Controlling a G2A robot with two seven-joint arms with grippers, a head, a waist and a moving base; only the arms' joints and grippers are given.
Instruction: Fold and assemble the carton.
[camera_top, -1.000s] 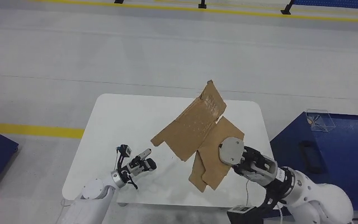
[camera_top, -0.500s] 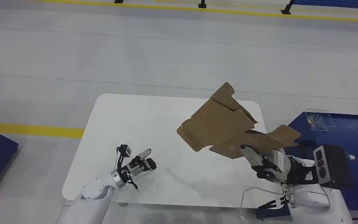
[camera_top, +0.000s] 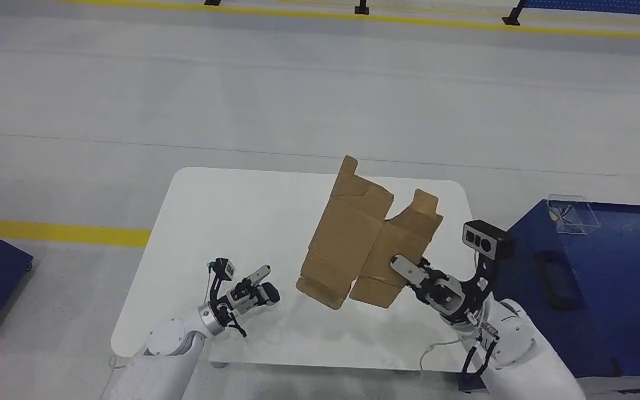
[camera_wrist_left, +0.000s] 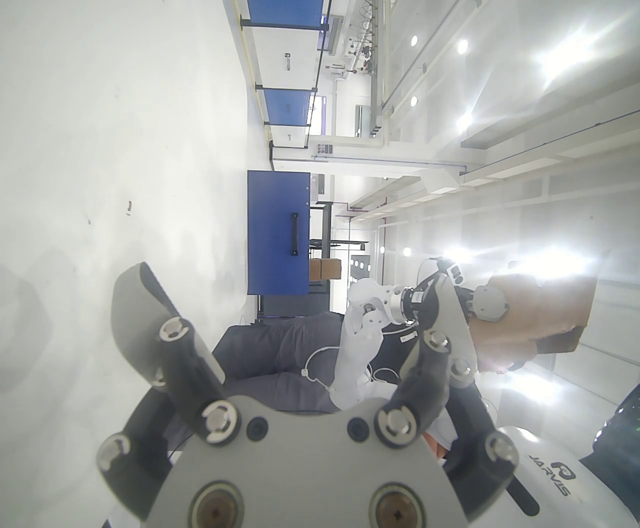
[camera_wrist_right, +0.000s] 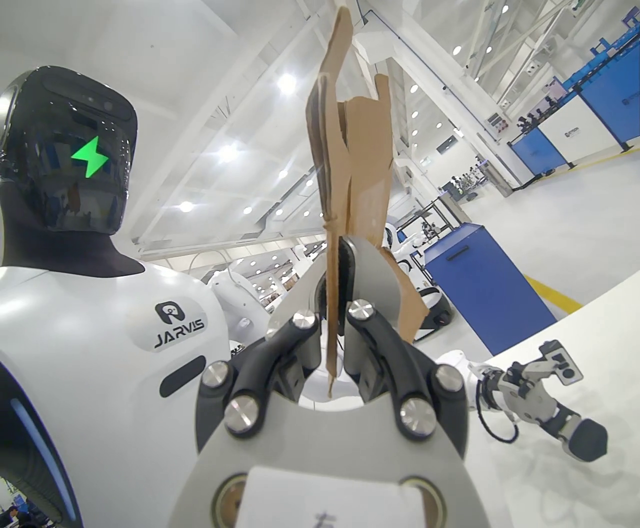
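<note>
The brown cardboard carton (camera_top: 365, 245), flat and partly folded, hangs upright over the right half of the white table (camera_top: 220, 215). My right gripper (camera_top: 405, 268) is shut on its lower edge; in the right wrist view the fingers (camera_wrist_right: 372, 280) pinch the thin board, and the carton (camera_wrist_right: 350, 150) rises above them. My left gripper (camera_top: 262, 285) rests low near the table's front left, open and holding nothing. In the left wrist view that gripper (camera_wrist_left: 295, 305) has its fingers spread wide, with the carton (camera_wrist_left: 540, 310) far off beyond it.
A blue cabinet (camera_top: 570, 270) stands just right of the table, with a small clear box (camera_top: 572, 213) on top. The left and middle of the table surface lie bare. The table's front edge runs close to both arms.
The right arm has turned and swung the carton from a tilted spread toward the right into an upright hang above the table. The left arm has stayed still.
</note>
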